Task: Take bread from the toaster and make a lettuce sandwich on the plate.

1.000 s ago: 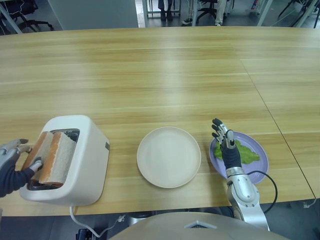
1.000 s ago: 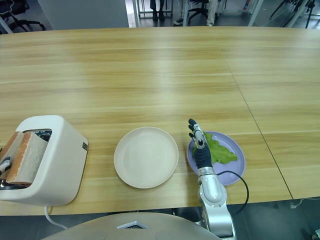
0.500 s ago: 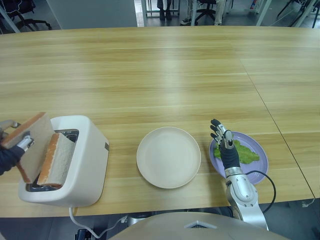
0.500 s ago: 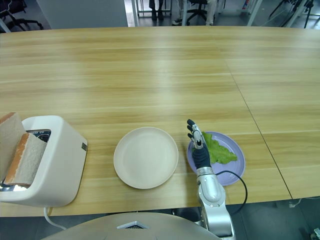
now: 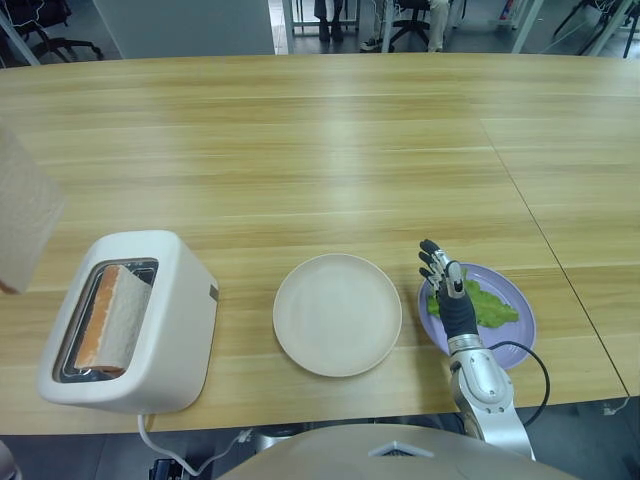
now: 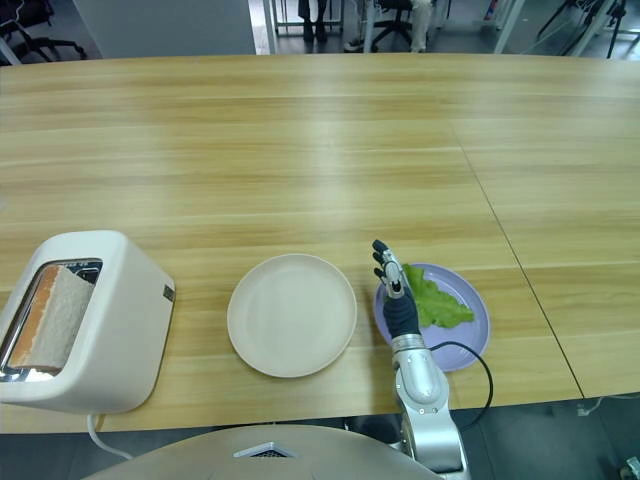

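One slice of bread [image 5: 22, 220] hangs at the left edge of the frame, above the toaster [image 5: 170, 300], and a second slice [image 5: 110, 315] sits in its slot. I judge the task barely begun: the cream plate [image 5: 338, 314] at lower centre is bare, and the lettuce [image 5: 492, 303] lies on the purple plate [image 5: 521, 336] at lower right. My right hand [image 5: 448, 282] stands at that plate's left rim, fingers straight, holding nothing. The lifted slice is cut off by the frame, so I cannot tell the left hand's grip.
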Available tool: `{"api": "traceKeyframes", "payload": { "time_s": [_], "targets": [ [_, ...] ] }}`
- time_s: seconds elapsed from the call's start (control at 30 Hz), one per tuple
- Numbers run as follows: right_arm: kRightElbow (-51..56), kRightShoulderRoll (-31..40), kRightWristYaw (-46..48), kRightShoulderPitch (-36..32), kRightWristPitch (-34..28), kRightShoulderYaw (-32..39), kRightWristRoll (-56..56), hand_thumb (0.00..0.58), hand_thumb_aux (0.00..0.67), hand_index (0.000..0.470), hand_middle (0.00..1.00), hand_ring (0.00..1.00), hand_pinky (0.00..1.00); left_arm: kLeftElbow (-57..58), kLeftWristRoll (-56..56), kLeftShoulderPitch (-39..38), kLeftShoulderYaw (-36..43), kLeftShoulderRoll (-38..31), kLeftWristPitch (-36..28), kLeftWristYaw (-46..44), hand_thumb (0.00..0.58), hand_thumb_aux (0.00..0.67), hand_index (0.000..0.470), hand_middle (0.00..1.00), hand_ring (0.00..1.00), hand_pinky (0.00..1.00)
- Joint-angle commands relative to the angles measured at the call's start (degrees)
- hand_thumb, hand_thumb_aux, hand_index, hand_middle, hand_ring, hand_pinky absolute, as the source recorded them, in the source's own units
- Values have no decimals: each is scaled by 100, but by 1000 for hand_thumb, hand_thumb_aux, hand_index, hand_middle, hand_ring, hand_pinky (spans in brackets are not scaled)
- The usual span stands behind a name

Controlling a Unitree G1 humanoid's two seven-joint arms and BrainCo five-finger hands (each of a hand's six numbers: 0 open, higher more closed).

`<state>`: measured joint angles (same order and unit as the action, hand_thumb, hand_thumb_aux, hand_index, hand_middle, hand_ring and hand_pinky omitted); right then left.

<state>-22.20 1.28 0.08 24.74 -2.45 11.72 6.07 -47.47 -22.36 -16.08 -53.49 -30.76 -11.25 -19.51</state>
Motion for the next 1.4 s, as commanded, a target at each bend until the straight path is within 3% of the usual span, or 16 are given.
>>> {"api": "traceKeyframes", "payload": {
  "time_s": [0.03,0.3,0.63,0.87,1.03,1.4],
  "targets": [
    [78,-15,-22,-52,-6,21,43,0,0,0,0,0,0,-111,611,163,509,182,-393,-230,580,670,460,1000,1000,1000],
    [-92,-103,-58,-140,101,-1,-25,0,0,0,0,0,0,-153,1790,556,1871,615,-1057,-459,580,670,460,1000,1000,1000],
    [-163,-105,19,-466,138,-7,-54,0,0,0,0,0,0,507,2389,488,3671,1279,-913,-437,580,670,460,1000,1000,1000],
    [-315,-43,33,-546,345,14,67,0,0,0,0,0,0,1449,2325,602,4427,1230,-659,-424,580,670,460,1000,1000,1000],
    [-288,90,106,-556,482,112,223,0,0,0,0,0,0,1995,2307,604,5032,1608,-624,-195,580,670,460,1000,1000,1000],
    [23,761,73,-694,935,555,1530,0,0,0,0,0,0,3147,2356,432,6062,2446,-522,199,580,670,460,1000,1000,1000]
  ]
}}
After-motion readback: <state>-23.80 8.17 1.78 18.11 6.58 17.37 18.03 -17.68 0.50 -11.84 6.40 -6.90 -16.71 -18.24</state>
